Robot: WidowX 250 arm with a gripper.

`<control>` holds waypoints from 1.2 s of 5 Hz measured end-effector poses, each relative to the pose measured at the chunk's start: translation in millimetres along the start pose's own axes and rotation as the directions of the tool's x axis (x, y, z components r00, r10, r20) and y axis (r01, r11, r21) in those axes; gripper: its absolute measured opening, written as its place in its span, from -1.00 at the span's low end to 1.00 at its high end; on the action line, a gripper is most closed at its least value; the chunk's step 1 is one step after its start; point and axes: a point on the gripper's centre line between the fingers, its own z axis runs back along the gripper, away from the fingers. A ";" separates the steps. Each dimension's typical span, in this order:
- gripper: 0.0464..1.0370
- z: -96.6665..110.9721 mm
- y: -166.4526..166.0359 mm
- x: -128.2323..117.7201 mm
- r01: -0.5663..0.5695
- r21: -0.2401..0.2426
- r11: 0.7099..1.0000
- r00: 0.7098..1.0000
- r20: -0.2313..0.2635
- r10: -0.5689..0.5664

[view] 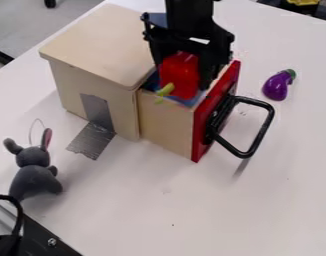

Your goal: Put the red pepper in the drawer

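The gripper [186, 75] hangs over the open drawer at the top centre, pointing down. Between its fingers is the red pepper [180, 75], its yellow-green stem toward the camera, held at the drawer's mouth. The drawer [167, 120] is pulled out of the wooden box, with a red front [216, 110] and a black handle [264, 125]. Something blue shows inside it below the pepper. The drawer's floor is hidden, so I cannot tell whether the pepper touches anything in there.
The wooden box [102, 45] has silver tape [95, 140] down to the white table [192, 215]. A purple toy eggplant [278, 86] lies right of the drawer. A grey plush mouse [35, 172] sits at the left, above black equipment [42, 237] in the corner.
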 end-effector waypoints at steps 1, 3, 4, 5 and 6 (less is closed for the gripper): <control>0.63 -12.2 2.4 15.5 -0.031 0.011 0.999 0.999 -0.013 0.032; 0.94 -18.7 6.4 28.0 -0.048 0.040 0.998 0.998 -0.027 0.049; 0.93 -17.5 4.6 25.3 -0.033 0.041 0.999 0.998 -0.046 0.034; 0.93 7.6 2.1 23.6 -0.020 0.035 0.999 1.000 -0.002 0.020; 0.92 30.6 -1.1 18.4 -0.014 0.024 1.000 0.999 0.032 0.013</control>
